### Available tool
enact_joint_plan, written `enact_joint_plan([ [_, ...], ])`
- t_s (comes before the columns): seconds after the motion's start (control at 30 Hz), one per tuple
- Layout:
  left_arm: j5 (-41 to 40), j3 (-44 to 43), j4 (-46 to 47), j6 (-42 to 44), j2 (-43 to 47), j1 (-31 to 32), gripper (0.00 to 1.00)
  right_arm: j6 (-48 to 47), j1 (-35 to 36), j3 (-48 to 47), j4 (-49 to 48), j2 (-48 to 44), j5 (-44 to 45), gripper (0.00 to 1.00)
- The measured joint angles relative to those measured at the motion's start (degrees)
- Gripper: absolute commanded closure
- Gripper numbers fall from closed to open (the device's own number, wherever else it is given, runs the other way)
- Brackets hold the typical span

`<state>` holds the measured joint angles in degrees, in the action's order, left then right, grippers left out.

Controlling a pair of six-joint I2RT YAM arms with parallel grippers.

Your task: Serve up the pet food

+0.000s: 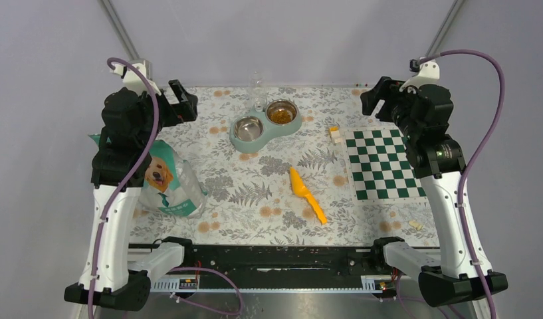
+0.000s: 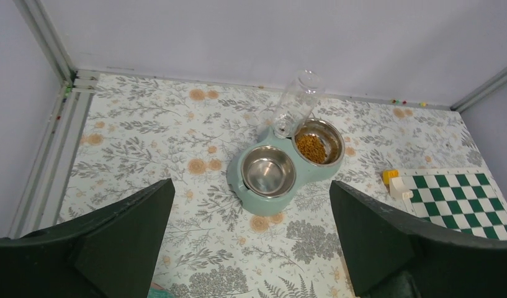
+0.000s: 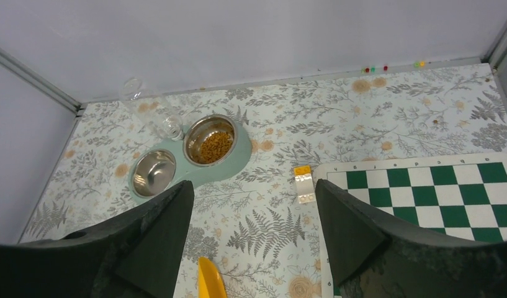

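Two claws spread wide, holding nothing: left gripper [image 1: 183, 101], right gripper [image 1: 373, 98]; pet food [image 1: 280, 115] lies in feeder bowl [image 1: 292, 106], 12 o'clock from orange scoop [image 1: 307, 195].

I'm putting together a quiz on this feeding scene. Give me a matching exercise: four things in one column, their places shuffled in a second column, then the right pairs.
Things:
1. pet food
2. scoop
3. bag
4. chessboard

Places:
A. beside the left arm
B. flat on the right side
C. in one steel bowl
D. lying loose in the middle, nothing holding it

Pairs: 1-C, 2-D, 3-A, 4-B
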<state>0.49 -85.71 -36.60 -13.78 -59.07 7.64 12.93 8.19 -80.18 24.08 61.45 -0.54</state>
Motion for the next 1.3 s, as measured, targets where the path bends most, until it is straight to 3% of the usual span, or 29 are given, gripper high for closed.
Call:
enact_joint_plan([
  [0.17, -6.0, -1.9, -4.5, -1.4, 1.6, 0.0, 0.01, 0.0, 0.0, 0.0, -0.8, 1.0, -3.3, 0.2],
  [0.43, -24.1, -16.0, -23.1, -9.6, -0.8, 0.0, 0.01, 1.6, 0.0, 0.0, -1.0, 3.6, -7.1, 0.21],
  [0.7, -35.7, -21.0, -38.1, -18.1, -1.5, -2.2, 0.01, 4.1, 0.0, 0.3, -2.3, 4.9, -9.6, 0.22],
  [1.0, -35.1, -22.9, -43.4, -24.2, -3.7, -11.8, 0.01, 6.1, 0.0, 1.5, -3.8, 5.9, -11.1, 0.22],
  [1.2, -27.0, -17.7, -39.1, -27.8, -4.9, -19.0, 0.01, 10.2, 0.0, 1.5, -5.1, 6.6, -12.5, 0.24],
  [1.3, -21.7, -14.6, -36.7, -28.9, -6.5, -22.3, 0.09, 12.2, 0.0, 1.7, -6.3, 6.9, -13.8, 0.24],
])
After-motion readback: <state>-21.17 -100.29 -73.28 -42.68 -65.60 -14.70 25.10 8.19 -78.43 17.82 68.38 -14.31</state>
